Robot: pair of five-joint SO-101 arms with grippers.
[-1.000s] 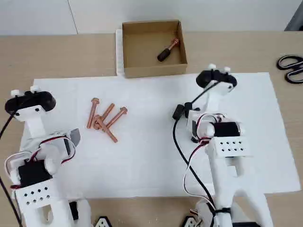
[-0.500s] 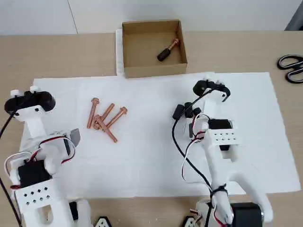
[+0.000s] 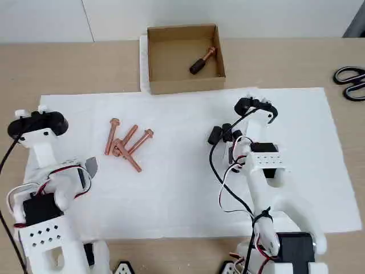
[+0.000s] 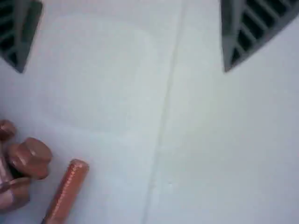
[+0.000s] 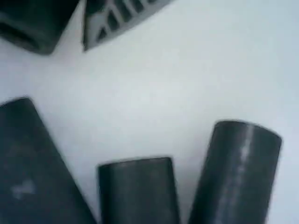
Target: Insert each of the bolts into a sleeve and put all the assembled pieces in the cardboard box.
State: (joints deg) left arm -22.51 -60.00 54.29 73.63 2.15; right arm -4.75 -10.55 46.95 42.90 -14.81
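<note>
- Left end effector [image 4: 122, 65] is hovering wide open near copper-coloured metal bolts [image 4: 28, 156].
- Right end effector [image 5: 77, 39], grip impossible to tell, is hanging over black cylindrical sleeves [image 5: 135, 191].
- One assembled piece [image 3: 202, 59] is lying in the brown cardboard box [image 3: 185, 85].

Four loose bolts [image 3: 140, 142], four sleeves [image 5: 138, 186], one assembled piece [image 3: 201, 61], one cardboard box [image 3: 171, 85], one pair of scissors [image 3: 353, 83].

You are getting bright, even, soft light over the table [image 3: 68, 63]. The white sheet [image 3: 171, 188] in front of the cardboard box [image 3: 183, 84] is glowing without glare; shadow is pooling softly along the box's inner walls. The bolts [image 3: 126, 142] left of the box are casting only faint shadows.
</note>
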